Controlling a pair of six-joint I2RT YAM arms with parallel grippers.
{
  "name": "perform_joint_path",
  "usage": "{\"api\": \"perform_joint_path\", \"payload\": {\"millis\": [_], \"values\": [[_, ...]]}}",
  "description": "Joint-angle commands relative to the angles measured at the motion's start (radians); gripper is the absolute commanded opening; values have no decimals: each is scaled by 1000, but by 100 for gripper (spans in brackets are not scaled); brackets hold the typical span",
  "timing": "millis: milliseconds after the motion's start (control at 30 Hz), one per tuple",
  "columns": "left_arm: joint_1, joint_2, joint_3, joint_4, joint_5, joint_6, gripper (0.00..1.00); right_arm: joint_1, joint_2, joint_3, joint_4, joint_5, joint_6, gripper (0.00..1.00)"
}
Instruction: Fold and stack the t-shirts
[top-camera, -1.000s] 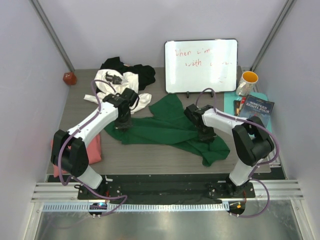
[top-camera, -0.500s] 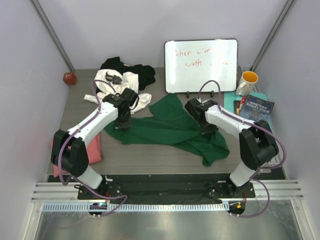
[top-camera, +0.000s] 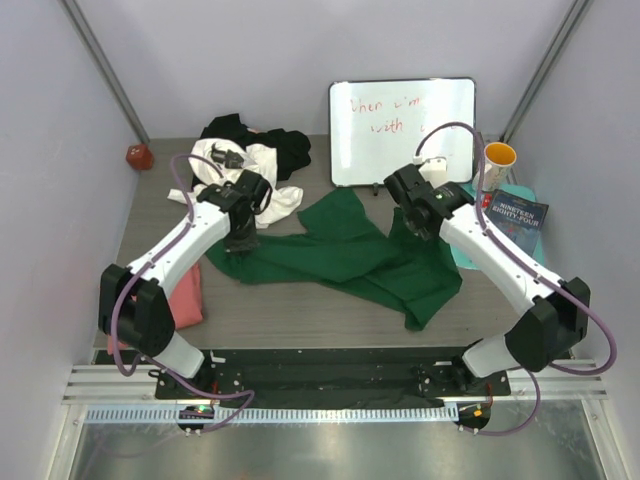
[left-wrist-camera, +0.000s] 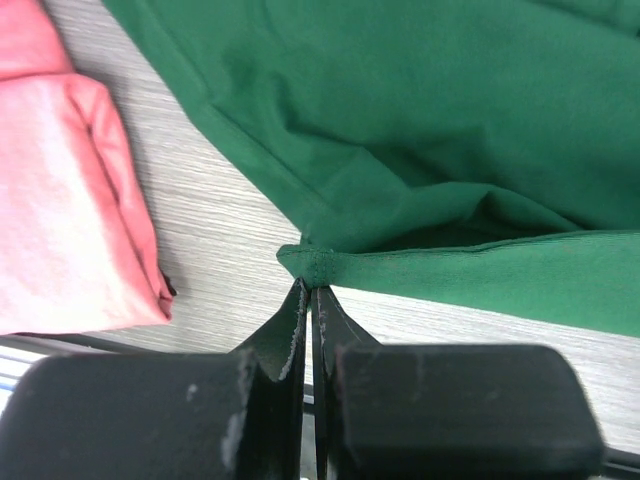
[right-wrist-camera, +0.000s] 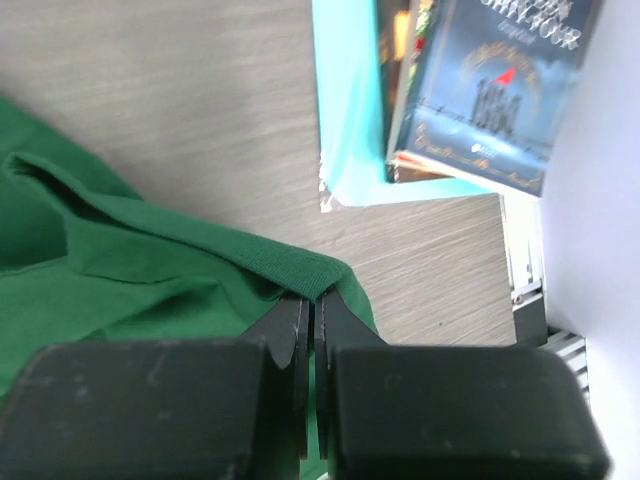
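Note:
The dark green t-shirt lies crumpled across the middle of the table. My left gripper is shut on its left edge, low over the table. My right gripper is shut on a ribbed hem of the same shirt and holds that side raised near the teal mat. A folded salmon pink t-shirt rests at the front left, also in the left wrist view. The white t-shirt and the black t-shirt are heaped at the back left.
A whiteboard stands at the back. To its right are a mug, a book and the teal mat, seen again in the right wrist view. A small red ball sits at the far left.
My right gripper has shut on the green shirt's hem and carried it up and back to the right, spreading the cloth. The left gripper has held its grip and shifted slightly back.

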Motion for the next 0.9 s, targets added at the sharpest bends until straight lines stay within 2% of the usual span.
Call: {"api": "perform_joint_path", "payload": {"millis": [0,200,700,867], "values": [[19,-60,61,-15,-57,-12,0,-2,-84,56,-9,120,16,1],[19,-57,60,-20,-46,-10,0,-3,-63,34,-10,80,6,1],[27,-65,50,-18,-47,-10,0,-5,-97,-53,113,-153,-91,1],[27,-59,55,-17,-32,-12,0,-3,16,-85,107,-73,-82,2]]}}
